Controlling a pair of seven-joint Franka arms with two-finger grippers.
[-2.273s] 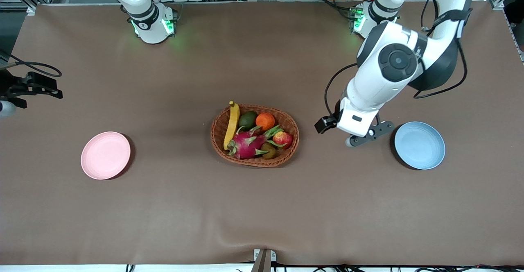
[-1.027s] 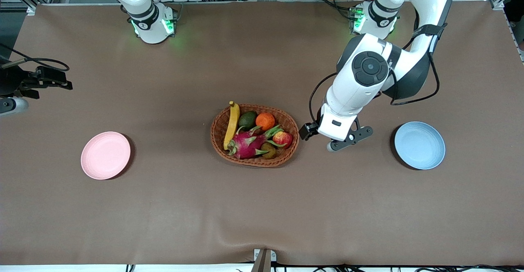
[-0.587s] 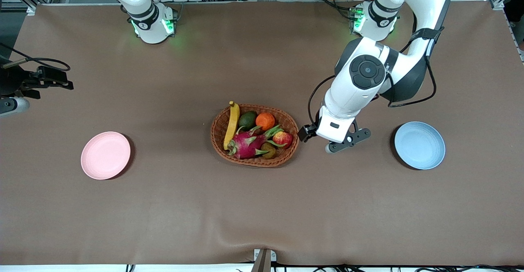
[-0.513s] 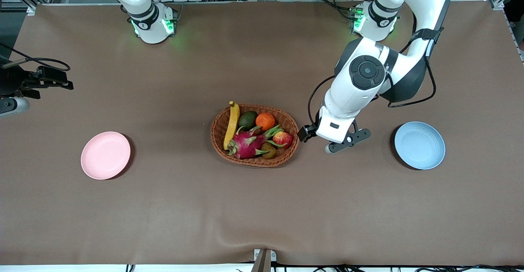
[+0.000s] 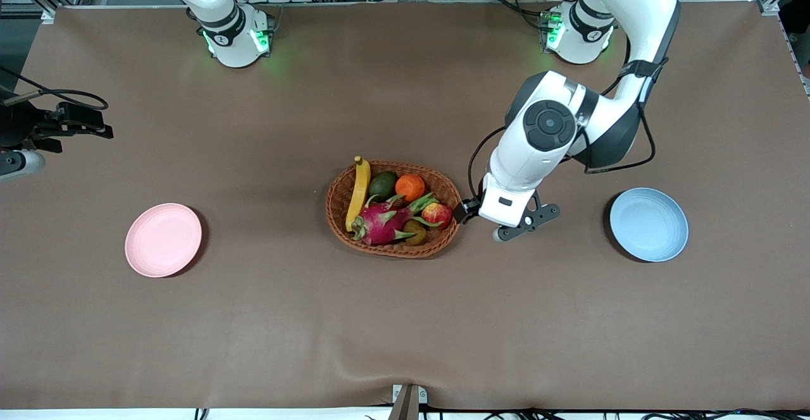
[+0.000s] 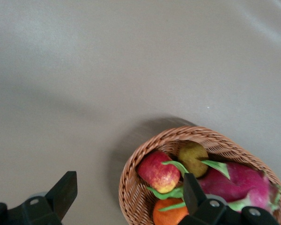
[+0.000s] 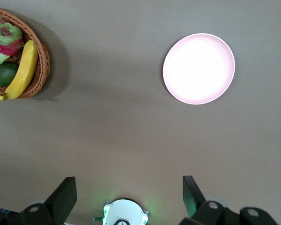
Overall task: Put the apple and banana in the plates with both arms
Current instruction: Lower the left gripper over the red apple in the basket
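Observation:
The apple (image 5: 437,215) lies in the woven basket (image 5: 393,250) at its end toward the left arm; it also shows in the left wrist view (image 6: 159,171). The banana (image 5: 358,193) lies along the basket's other end and shows in the right wrist view (image 7: 22,70). The pink plate (image 5: 163,240) (image 7: 199,68) and the blue plate (image 5: 648,224) are empty. My left gripper (image 5: 503,210) (image 6: 129,194) is open, in the air over the basket's rim beside the apple. My right gripper (image 5: 44,130) (image 7: 129,197) is open and empty, waiting high over the right arm's end of the table.
The basket (image 6: 131,187) also holds a pink dragon fruit (image 5: 383,224), an orange (image 5: 410,187), a dark green avocado (image 5: 383,186) and a brown kiwi (image 5: 414,233). The plates lie on the brown table either side of the basket. The right arm's base (image 7: 124,213) shows between my right fingers.
My left arm has swung from beside the blue plate toward the basket, and its gripper now hangs at the basket's rim. The right gripper has barely shifted. The fruit has not moved.

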